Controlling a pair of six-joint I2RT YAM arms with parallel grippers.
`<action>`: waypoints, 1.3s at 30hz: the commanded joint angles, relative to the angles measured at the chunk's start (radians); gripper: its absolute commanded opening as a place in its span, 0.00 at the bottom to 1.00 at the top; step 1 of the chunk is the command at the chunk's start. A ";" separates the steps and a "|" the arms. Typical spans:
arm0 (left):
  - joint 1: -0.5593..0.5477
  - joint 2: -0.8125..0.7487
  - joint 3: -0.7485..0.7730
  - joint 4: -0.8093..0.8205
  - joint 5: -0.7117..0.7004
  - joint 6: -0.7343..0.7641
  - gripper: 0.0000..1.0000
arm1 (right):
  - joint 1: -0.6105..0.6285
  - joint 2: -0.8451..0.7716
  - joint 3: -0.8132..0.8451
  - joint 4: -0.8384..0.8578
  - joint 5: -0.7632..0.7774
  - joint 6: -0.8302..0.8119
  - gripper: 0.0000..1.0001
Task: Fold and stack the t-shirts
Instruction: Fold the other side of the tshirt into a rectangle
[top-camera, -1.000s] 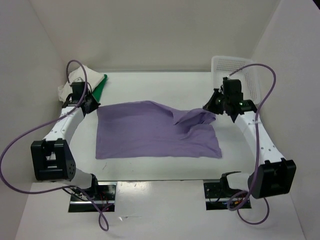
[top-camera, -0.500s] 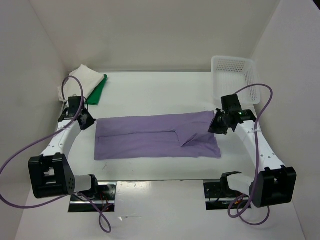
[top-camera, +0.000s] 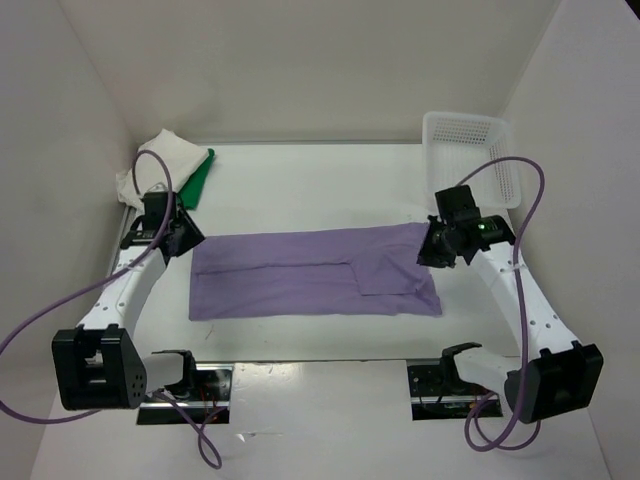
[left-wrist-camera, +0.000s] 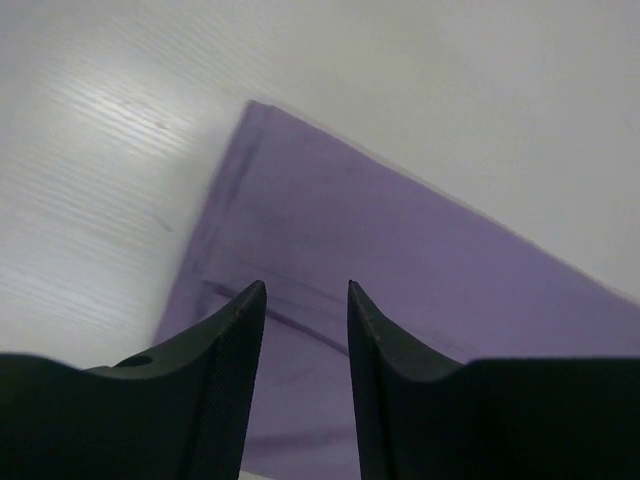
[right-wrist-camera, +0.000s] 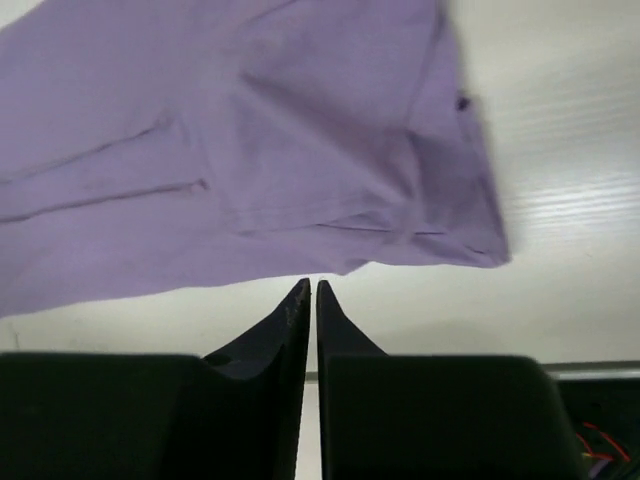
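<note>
The light purple t-shirt (top-camera: 310, 272) lies flat in a long folded band across the middle of the table. My left gripper (top-camera: 182, 238) is open just above the shirt's left edge; its wrist view shows the purple cloth (left-wrist-camera: 400, 260) beneath the spread jaws (left-wrist-camera: 305, 290). My right gripper (top-camera: 432, 252) is at the shirt's right end, shut and empty. In its wrist view the tips (right-wrist-camera: 312, 285) are over bare table, just off the shirt's edge (right-wrist-camera: 250, 150). The green t-shirt (top-camera: 200, 180) and the white-cream t-shirt (top-camera: 158, 160) lie bunched at the back left corner.
A white lattice basket (top-camera: 470, 148) stands at the back right, behind my right arm. White walls close in the table on the left, back and right. The arm bases and purple cables sit along the near edge.
The raised, rumpled right part of the purple shirt has come down and the shirt now lies as a narrower flat band. Both grippers moved toward the near side; the right one no longer holds cloth.
</note>
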 joint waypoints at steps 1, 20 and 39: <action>-0.088 -0.005 0.042 0.066 0.090 -0.002 0.45 | 0.089 0.060 0.041 0.038 -0.017 -0.040 0.07; -0.346 0.045 -0.089 0.187 0.167 -0.100 0.40 | 0.482 0.472 0.007 0.273 -0.035 0.058 0.44; -0.346 0.025 -0.130 0.215 0.178 -0.100 0.40 | 0.492 0.584 0.081 0.242 0.125 0.092 0.30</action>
